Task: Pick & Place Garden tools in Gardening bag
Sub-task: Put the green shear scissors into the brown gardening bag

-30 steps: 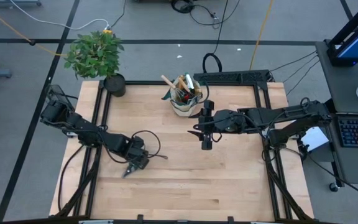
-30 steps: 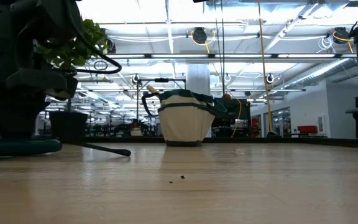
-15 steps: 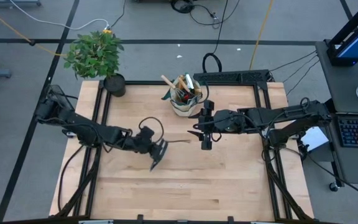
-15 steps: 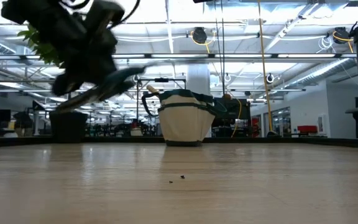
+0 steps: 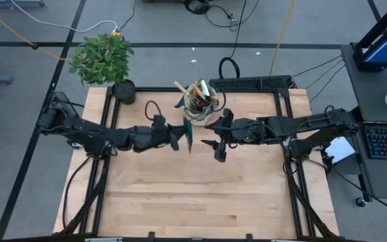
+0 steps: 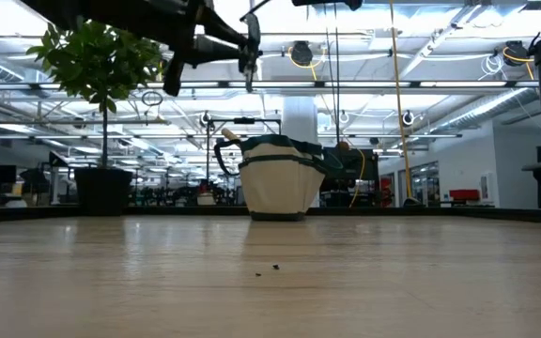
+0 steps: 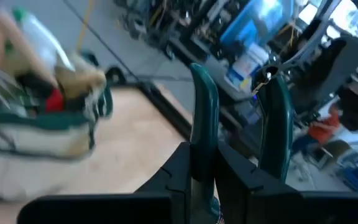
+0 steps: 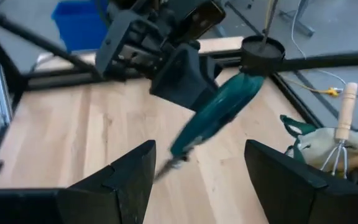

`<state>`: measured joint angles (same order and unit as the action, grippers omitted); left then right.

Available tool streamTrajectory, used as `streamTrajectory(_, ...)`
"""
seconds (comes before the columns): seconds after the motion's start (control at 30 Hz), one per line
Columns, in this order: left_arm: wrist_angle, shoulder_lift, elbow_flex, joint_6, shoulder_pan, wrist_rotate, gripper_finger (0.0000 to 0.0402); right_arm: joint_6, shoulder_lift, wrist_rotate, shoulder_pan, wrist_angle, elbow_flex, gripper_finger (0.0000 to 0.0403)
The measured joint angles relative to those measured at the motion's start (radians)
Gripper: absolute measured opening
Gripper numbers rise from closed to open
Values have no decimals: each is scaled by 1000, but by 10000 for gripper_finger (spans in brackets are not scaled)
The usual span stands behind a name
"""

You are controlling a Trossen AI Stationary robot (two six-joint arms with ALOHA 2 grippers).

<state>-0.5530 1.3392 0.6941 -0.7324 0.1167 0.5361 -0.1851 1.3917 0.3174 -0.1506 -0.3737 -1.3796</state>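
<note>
My left gripper is shut on dark green-handled pruning shears, held in the air just short of the near side of the gardening bag. The beige bag stands upright at the far middle of the table with several wood-handled tools sticking out of it. My right gripper hangs open beside the bag, to the right of the shears, with nothing between its fingers. The low view shows the shears high above the tabletop. My left gripper pinches one green handle of the shears between its two fingers. The other handle runs outside, past one finger. The fingers point level toward the table's right side. The shears are lifted clear, blade tip slanting down.
A leafy potted plant in a black pot stands at the far left corner. The wooden tabletop stretches bare toward the near edge. Black frame rails run along the table's sides.
My left gripper has risen from the table with the shears and swung toward the far right, up to the bag, tipping from pointing down to level. The shears, low over the wood before, now hang clear. My right gripper stayed in place and rolled a little.
</note>
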Motion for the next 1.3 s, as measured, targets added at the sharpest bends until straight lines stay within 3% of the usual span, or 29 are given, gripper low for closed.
streamTrajectory(0.2,-100,0,0,119,-39,58,45,-14,63,145,16,112,1,240)
streamTrajectory(0.43,-117,0,21,245,-55,82,45,-13,144,181,67,302,0,240)
streamTrajectory(0.6,-106,0,22,267,-56,106,45,-13,144,250,103,312,0,240)
streamTrajectory(1.3,-58,0,21,259,-78,106,45,-117,247,54,187,475,-1,228)
